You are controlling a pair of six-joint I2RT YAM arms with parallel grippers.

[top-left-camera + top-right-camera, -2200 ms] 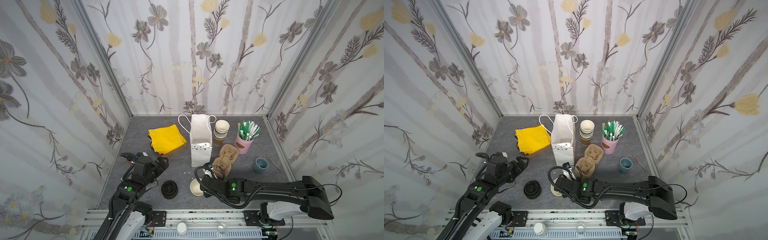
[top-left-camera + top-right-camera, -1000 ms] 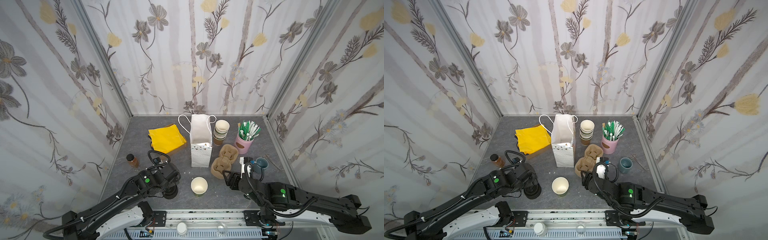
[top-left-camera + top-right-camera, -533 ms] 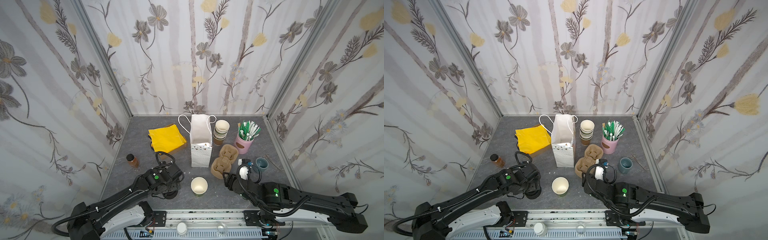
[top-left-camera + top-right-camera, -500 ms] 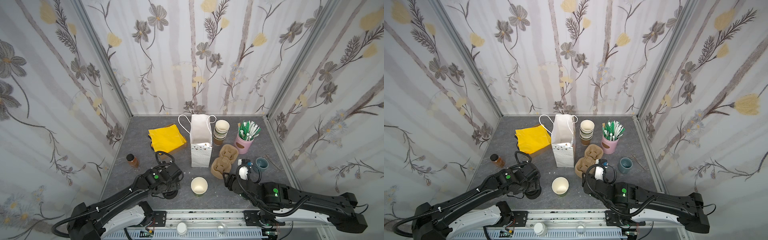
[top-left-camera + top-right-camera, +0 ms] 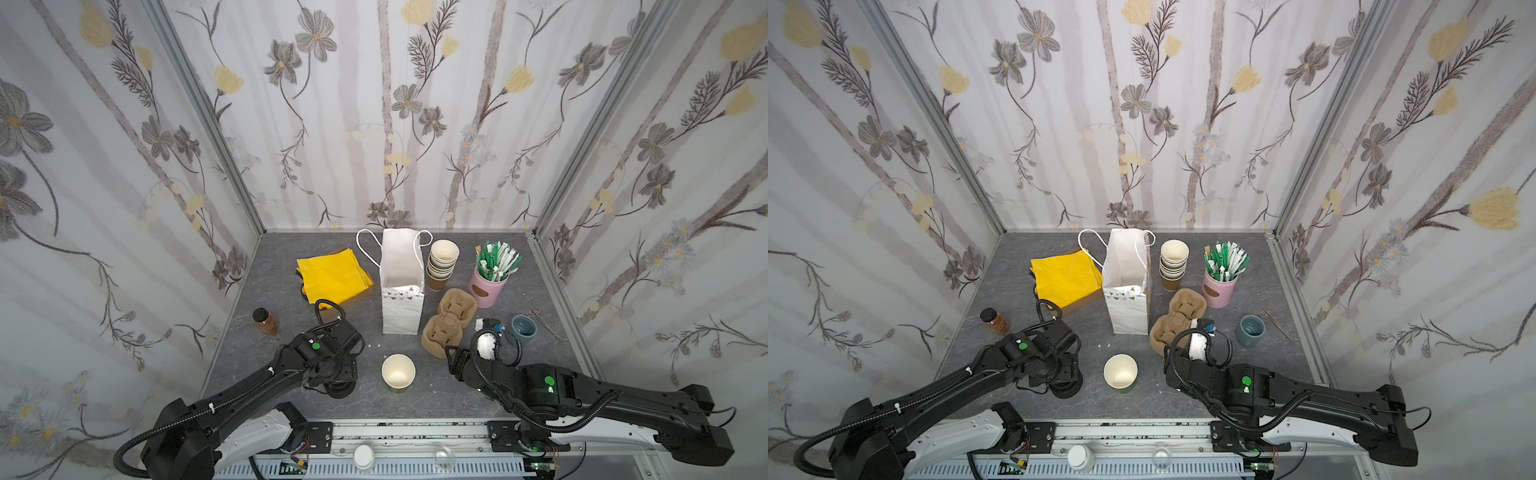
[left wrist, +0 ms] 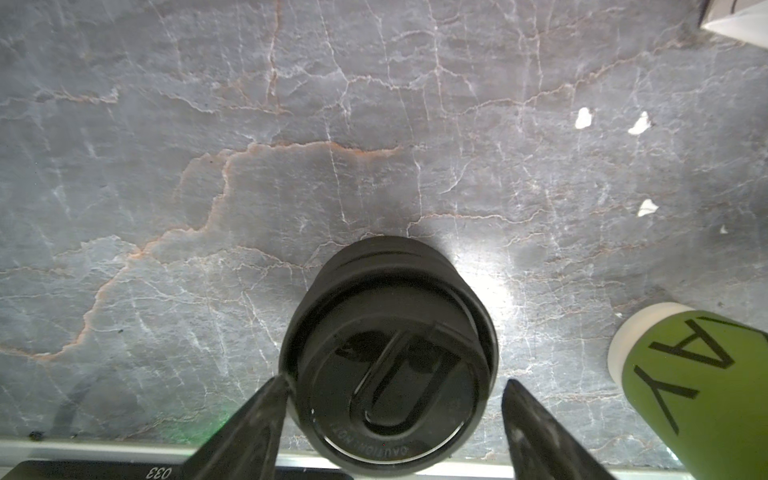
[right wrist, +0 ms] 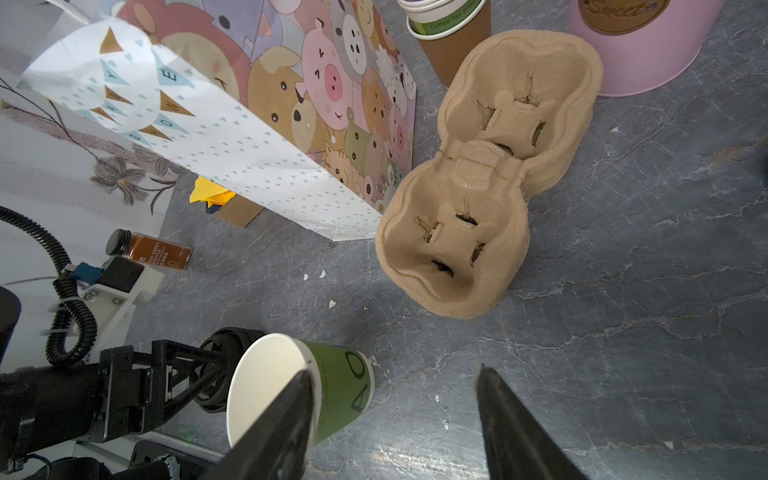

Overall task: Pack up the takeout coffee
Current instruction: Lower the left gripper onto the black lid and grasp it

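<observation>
The takeout coffee cup [image 5: 398, 372], olive-green paper with a cream inside, stands upright and lidless near the front middle in both top views [image 5: 1120, 373]. Left of it sits a low stack of black sip lids [image 6: 390, 353]. My left gripper [image 6: 395, 380] hangs over that stack, open, with a finger on each side of the top lid. One finger [image 6: 266, 411] touches the lid's edge and the other stands clear. My right gripper [image 7: 394, 370] is open over bare table just right of the cup [image 7: 291, 386], holding nothing.
A white paper bag [image 5: 401, 282] stands open behind the cup. Right of it are a stack of lidless cups [image 5: 442, 264], a pulp cup carrier [image 5: 451, 322], a pink tin of sticks [image 5: 488, 282] and a small grey-blue cup [image 5: 523, 329]. Yellow napkins [image 5: 332, 276] and a brown bottle [image 5: 264, 322] lie at the left.
My left arm came from the left edge onto the lid stack and its jaws are narrowing round the top lid. My right gripper let go of the cup and drew back to the right.
</observation>
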